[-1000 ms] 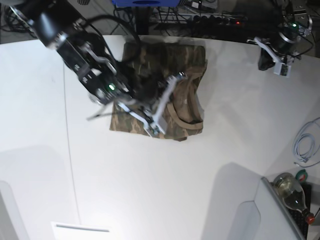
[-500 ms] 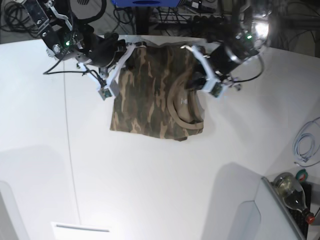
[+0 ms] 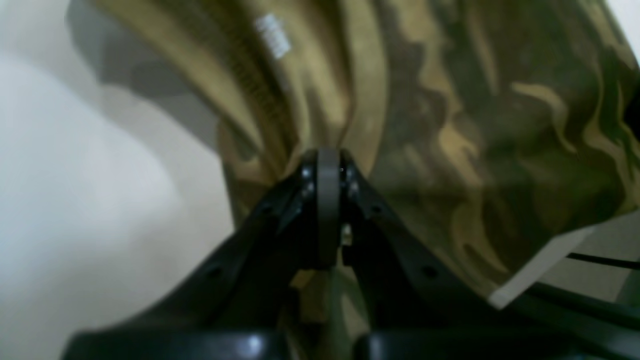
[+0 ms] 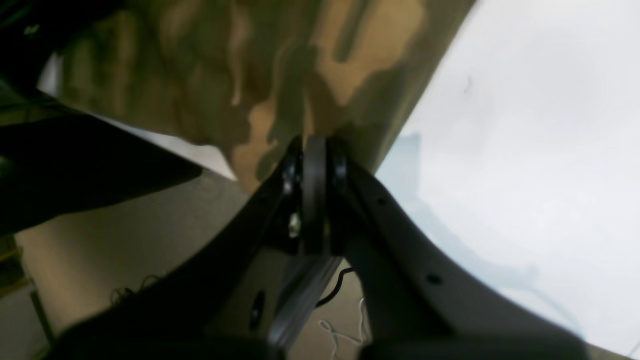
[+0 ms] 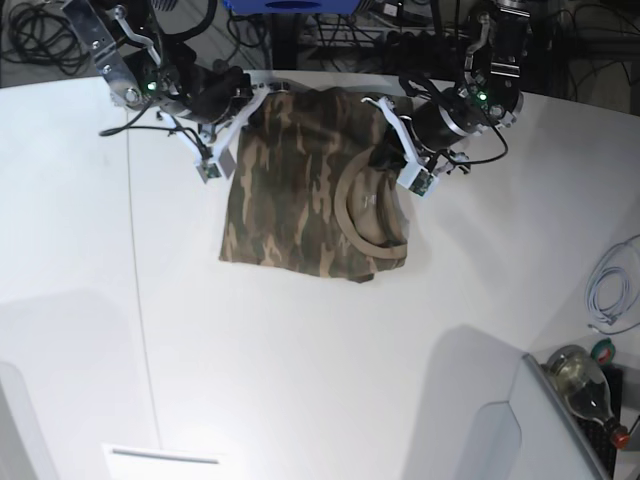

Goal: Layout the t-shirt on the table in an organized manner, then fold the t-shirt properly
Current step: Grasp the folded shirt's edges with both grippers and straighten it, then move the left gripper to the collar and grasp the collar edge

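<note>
The camouflage t-shirt (image 5: 300, 190) lies folded into a rough rectangle at the far side of the white table (image 5: 330, 370), its tan collar (image 5: 352, 205) curving on the right part. My left gripper (image 5: 388, 150) rests shut on the t-shirt (image 3: 475, 125) fabric beside the collar (image 3: 250, 85); the left wrist view shows the left gripper (image 3: 327, 160) with its jaws pressed together against a fold. At the shirt's far left edge my right gripper (image 5: 245, 115) also rests shut on cloth. The right gripper (image 4: 312, 145) rests on the t-shirt (image 4: 260, 65) hem close to the table's far edge.
A thin dark seam (image 5: 137, 260) runs down the table on the left. White cable loops (image 5: 610, 290) and a glass bottle (image 5: 580, 380) sit past the right edge. A grey panel (image 5: 545, 430) stands at the lower right, with cables and gear behind the far edge.
A second ago my right arm hung over the shirt's middle and the left was off at the far right. Both now touch the shirt near its far corners, little changed over the last half second.
</note>
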Available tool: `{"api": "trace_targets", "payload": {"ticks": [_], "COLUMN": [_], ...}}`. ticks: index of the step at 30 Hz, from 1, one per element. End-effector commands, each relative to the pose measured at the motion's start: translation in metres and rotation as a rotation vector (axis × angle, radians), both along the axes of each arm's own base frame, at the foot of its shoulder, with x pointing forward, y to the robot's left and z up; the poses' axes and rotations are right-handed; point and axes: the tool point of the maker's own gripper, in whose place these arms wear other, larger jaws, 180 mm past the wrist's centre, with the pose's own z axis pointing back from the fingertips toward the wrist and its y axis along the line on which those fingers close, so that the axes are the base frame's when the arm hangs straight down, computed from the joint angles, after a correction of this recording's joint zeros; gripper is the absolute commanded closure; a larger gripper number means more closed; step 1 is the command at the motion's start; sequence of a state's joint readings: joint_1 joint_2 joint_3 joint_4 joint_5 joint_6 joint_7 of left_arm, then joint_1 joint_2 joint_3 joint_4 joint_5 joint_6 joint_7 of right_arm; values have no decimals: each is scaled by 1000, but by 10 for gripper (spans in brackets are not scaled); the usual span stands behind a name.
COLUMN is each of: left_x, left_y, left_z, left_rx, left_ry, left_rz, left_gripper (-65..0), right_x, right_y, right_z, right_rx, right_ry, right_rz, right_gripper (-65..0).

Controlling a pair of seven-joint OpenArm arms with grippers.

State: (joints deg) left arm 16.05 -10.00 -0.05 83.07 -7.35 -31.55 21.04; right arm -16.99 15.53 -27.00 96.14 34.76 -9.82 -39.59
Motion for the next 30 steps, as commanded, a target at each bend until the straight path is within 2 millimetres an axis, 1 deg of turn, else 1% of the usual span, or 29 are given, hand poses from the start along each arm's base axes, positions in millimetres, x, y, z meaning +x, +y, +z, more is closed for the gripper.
{"api": "trace_targets", "payload": {"ticks": [1, 3, 5, 7, 9, 11, 13, 14, 16, 18, 19, 21, 22, 25, 27, 30], "left_x": [10, 12, 15, 17, 19, 25, 34, 33, 36, 37, 35, 31, 29, 22, 20, 19], "left_y": [-1, -1, 10, 18, 23, 32, 38, 41, 44, 38, 36, 24, 22, 28, 36, 50], "left_z": [10, 11, 12, 12, 15, 24, 39, 44, 56, 65, 65, 62, 58, 42, 33, 29], "left_rx": [-19, -19, -10, -1, -5, 7, 13, 18, 23, 16, 15, -2, -4, 5, 10, 24], "left_ry": [-39, -44, -48, -51, -60, -87, -132, -146, -179, -203, -203, -191, -180, -133, -109, -99], "left_rz": [3, 4, 33, 54, 73, 93, 108, 115, 122, 107, 104, 80, 77, 92, 113, 148], "left_gripper": [0, 0, 0, 0, 0, 0, 0, 0, 0, 0, 0, 0, 0, 0, 0, 0], "right_x": [2, -2, -5, -6, 0, 6, 15, 25, 42, 71, 84, 115, 126, 157, 167, 180], "right_y": [-2, -8, -14, -16, -10, 0, 3, 7, 9, 8, 5, 6, 6, -2, -4, -15], "right_z": [-1, -10, -20, -23, -13, 8, 30, 44, 57, 65, 64, 67, 65, 56, 46, 35], "right_rx": [0, -18, -36, -40, -20, 19, 39, 54, 57, 42, 30, 19, 12, -28, -45, -78], "right_ry": [-8, 6, 19, 20, -9, -58, -102, -139, -178, -225, -234, -263, -265, -256, -229, -213], "right_rz": [-2, -13, -24, -28, -19, -3, 21, 32, 47, 51, 46, 32, 24, -3, -18, -43], "right_gripper": [-8, -8, -8, -6, -6, -6, -6, -6, -6, -6, -6, -6, -6, -6, -6, -6]}}
